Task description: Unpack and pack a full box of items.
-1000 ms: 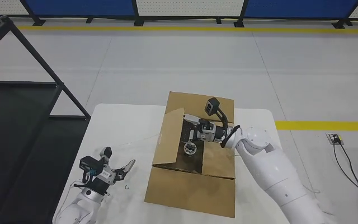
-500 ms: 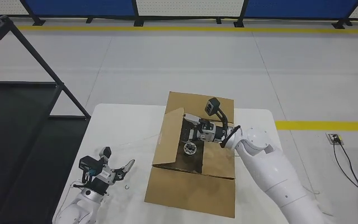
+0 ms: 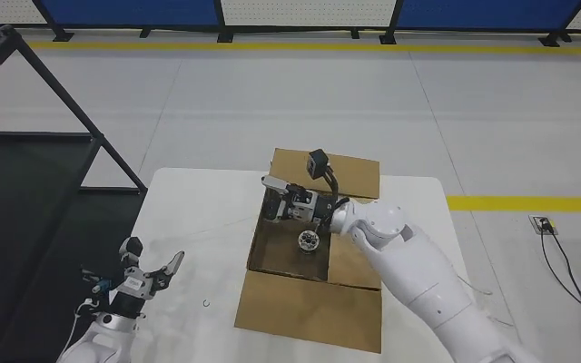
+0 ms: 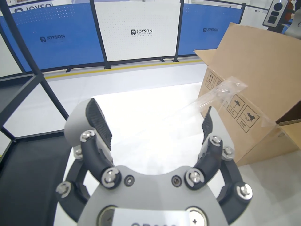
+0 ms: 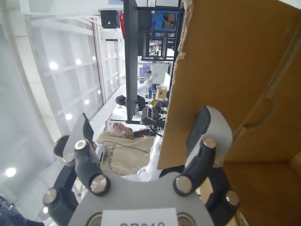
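Astride the cardboard box flap (image 5: 223, 59) with right pincer (image 5: 144, 116) spread apart. At the tabletop (image 3: 200, 218) edge with left pincer (image 4: 150, 109), likewise apart.

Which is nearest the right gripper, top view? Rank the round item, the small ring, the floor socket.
From the right gripper:
1. Round item, inside the box.
2. Small ring, on the table outside the box.
3. Floor socket, off the table.
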`<state>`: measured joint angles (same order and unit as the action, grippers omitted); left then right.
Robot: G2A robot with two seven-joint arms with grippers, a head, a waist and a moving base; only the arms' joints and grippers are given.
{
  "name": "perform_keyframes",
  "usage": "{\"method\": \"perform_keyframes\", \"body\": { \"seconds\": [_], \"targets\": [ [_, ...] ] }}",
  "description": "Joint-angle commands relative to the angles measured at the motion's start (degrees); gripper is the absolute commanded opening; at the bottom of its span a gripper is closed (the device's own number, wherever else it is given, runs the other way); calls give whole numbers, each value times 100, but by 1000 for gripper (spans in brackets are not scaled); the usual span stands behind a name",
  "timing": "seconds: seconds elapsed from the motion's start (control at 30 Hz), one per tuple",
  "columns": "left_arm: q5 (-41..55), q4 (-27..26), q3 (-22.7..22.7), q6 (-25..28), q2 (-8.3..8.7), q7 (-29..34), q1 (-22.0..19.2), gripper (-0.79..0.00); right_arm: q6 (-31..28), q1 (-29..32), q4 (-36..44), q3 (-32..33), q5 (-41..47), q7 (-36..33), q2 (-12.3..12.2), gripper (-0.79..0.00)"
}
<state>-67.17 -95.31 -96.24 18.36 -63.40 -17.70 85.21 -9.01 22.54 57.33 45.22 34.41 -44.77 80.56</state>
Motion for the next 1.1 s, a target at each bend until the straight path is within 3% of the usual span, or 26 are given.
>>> {"method": "perform_keyframes", "body": {
  "seconds": [0.0, 0.33, 0.5, 0.8, 1.07],
  "targets": [
    [33, -6, -53, 28, 1, -29, 38, 0, -14, -112, -63, -175, -95, 152, 98, 0],
    [352, -305, -458, 453, 16, -346, 345, 0, -129, -622, -779, -1018, -605, 1009, 728, 0],
    [299, -551, -359, 592, 11, -207, 370, 0, -342, -736, -1152, -1177, -640, 1167, 982, 0],
    [-73, -326, 352, 201, -49, 411, -315, 0, -783, -843, -1677, -1262, -614, 676, 1290, 0],
    [-354, 324, 844, -149, -111, 729, -841, 0, -2295, -705, -1706, -744, -319, 135, 1236, 0]
  ]
}}
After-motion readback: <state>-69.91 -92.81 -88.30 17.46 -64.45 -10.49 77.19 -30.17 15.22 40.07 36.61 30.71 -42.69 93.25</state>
